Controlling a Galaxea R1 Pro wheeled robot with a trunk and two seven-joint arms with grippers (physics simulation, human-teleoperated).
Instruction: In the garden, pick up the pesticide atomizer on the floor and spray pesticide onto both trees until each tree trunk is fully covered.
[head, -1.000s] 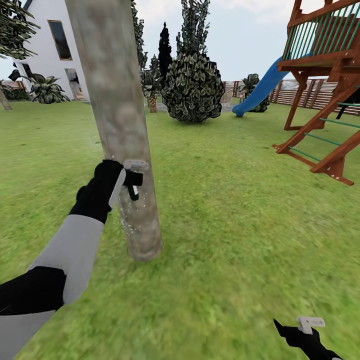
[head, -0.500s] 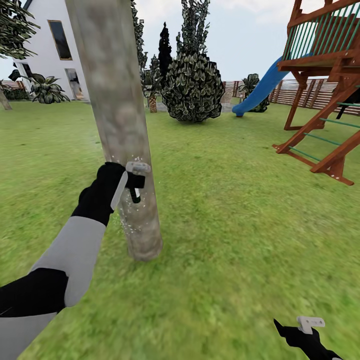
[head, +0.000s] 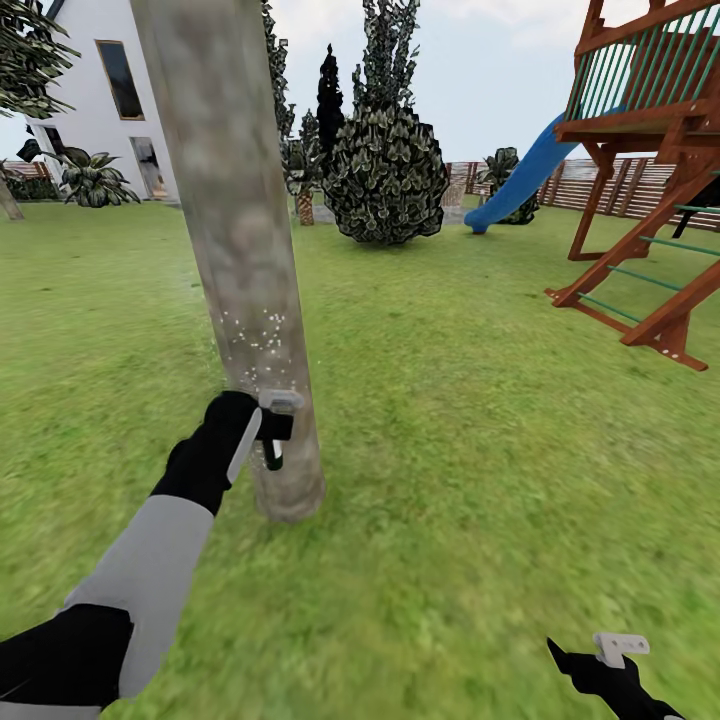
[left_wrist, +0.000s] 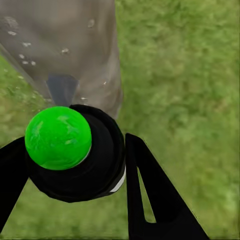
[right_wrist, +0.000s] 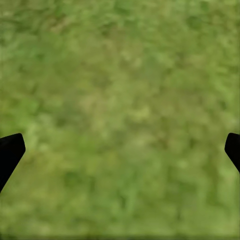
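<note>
Low against the tree trunk (head: 235, 200), pesticide atomizer (left_wrist: 75, 152) clamped between left jaws, right jaws wide.

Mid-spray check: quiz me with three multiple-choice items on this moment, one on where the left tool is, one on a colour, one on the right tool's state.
1. Where is the left tool?
A. low on the tree trunk, near its base
B. by the slide
C. down on the grass, away from the trunk

2. What colour is the slide?
A. red
B. blue
C. yellow

3. What state is the right tool in?
A. shut on the atomizer
B. shut on a branch
C. open, holding nothing

Answers: 1 A, the head view shows it against the lower trunk; 2 B, it shows blue beside the wooden play frame; 3 C, the right wrist view shows fingertips far apart over grass.
</note>
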